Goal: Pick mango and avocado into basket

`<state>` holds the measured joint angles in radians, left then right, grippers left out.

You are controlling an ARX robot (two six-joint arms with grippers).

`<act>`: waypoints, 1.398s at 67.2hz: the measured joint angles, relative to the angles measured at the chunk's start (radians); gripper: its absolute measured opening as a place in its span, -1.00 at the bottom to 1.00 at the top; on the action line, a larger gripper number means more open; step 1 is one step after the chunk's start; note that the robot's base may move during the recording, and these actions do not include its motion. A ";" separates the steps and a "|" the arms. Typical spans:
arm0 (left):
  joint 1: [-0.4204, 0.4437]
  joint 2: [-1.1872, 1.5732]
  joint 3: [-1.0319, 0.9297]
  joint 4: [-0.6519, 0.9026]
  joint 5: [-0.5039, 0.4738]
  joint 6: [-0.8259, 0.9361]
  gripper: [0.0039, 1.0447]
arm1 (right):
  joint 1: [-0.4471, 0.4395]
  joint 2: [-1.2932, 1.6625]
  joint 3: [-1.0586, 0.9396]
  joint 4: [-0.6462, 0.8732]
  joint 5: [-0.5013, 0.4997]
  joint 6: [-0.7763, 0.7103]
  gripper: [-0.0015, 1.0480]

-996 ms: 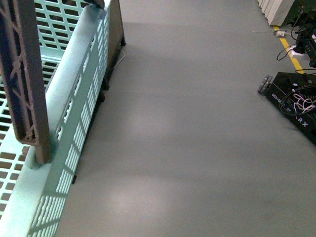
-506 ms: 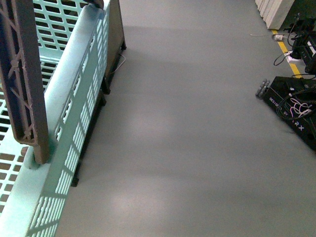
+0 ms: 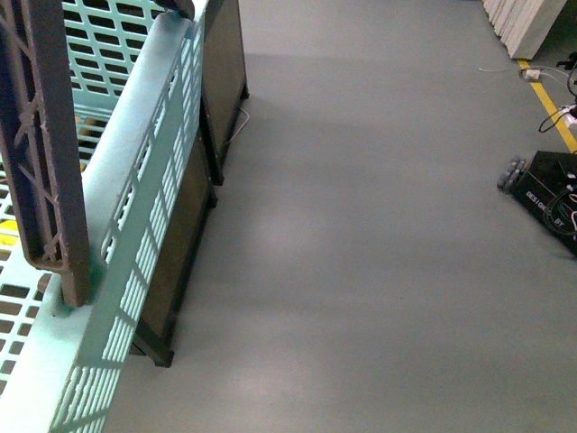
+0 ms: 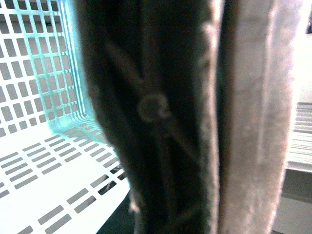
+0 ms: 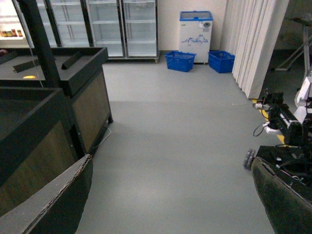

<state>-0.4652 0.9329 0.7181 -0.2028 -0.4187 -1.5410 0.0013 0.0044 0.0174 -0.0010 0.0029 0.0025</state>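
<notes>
The aqua basket [image 3: 135, 180] fills the left of the front view, its brown handle [image 3: 45, 153] standing upright. In the left wrist view the same handle [image 4: 156, 112] crosses the picture very close, with the basket's slotted floor [image 4: 44, 165] behind it. My left gripper [image 4: 214, 185] is shut on that handle. My right gripper [image 5: 168, 204] hangs open over bare floor, its dark fingers [image 5: 48, 204] far apart with nothing between them. No mango or avocado shows clearly. Neither gripper appears in the front view.
A black display stand [image 3: 225, 63] stands right against the basket's side, and its tiers [image 5: 73, 87] show in the right wrist view. Black wheeled equipment with cables [image 3: 550, 194] sits at the right by a yellow floor line [image 3: 554, 113]. Fridges [image 5: 122, 27] and blue baskets [image 5: 180, 61] line the back wall.
The floor scene has shifted in the front view. More of the black stand now shows beside the basket, and the equipment has slid right. The basket keeps its place in view.
</notes>
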 joint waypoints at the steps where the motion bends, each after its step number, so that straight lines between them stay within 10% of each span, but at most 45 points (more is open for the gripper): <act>1: 0.000 0.000 0.000 0.000 0.000 0.000 -0.73 | 0.000 0.000 0.000 0.000 0.000 0.000 0.83; 94: 0.000 0.000 0.002 0.000 -0.001 0.002 -0.73 | 0.000 0.000 0.000 0.000 -0.002 0.000 0.83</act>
<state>-0.4648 0.9325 0.7204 -0.2028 -0.4194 -1.5387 0.0010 0.0040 0.0174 -0.0013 0.0013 0.0025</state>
